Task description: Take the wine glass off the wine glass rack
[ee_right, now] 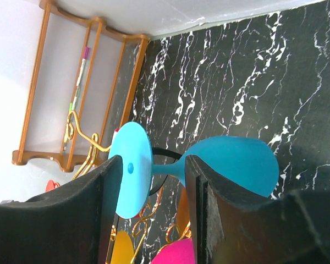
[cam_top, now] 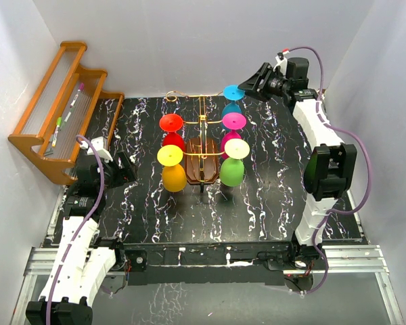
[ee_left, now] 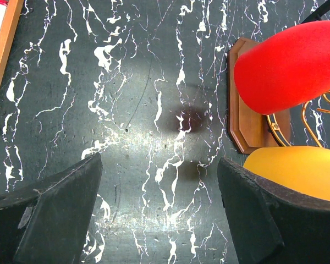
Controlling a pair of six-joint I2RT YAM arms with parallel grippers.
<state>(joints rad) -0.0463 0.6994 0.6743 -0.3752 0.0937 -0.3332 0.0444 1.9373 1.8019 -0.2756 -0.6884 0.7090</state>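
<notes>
The wine glass rack (cam_top: 201,162), a dark wooden base with gold wire arms, stands mid-table and carries several coloured glasses upside down. At its far right end is a blue wine glass (cam_top: 231,107), its foot uppermost. My right gripper (cam_top: 247,86) is at that glass. In the right wrist view the blue wine glass (ee_right: 236,159) lies across my right gripper (ee_right: 153,165), one finger against the foot and the other against the base of the bowl. My left gripper (cam_top: 125,169) is wide open well above the table, left of the rack, with only bare table inside the left gripper (ee_left: 159,165).
Red (cam_top: 170,122), yellow (cam_top: 170,156), pink (cam_top: 233,120) and green (cam_top: 231,171) glasses hang on the rack. An orange-brown stepped shelf (cam_top: 61,108) with pens stands at the back left. White walls close in three sides. In the left wrist view the rack base (ee_left: 247,126) sits just right of my fingers.
</notes>
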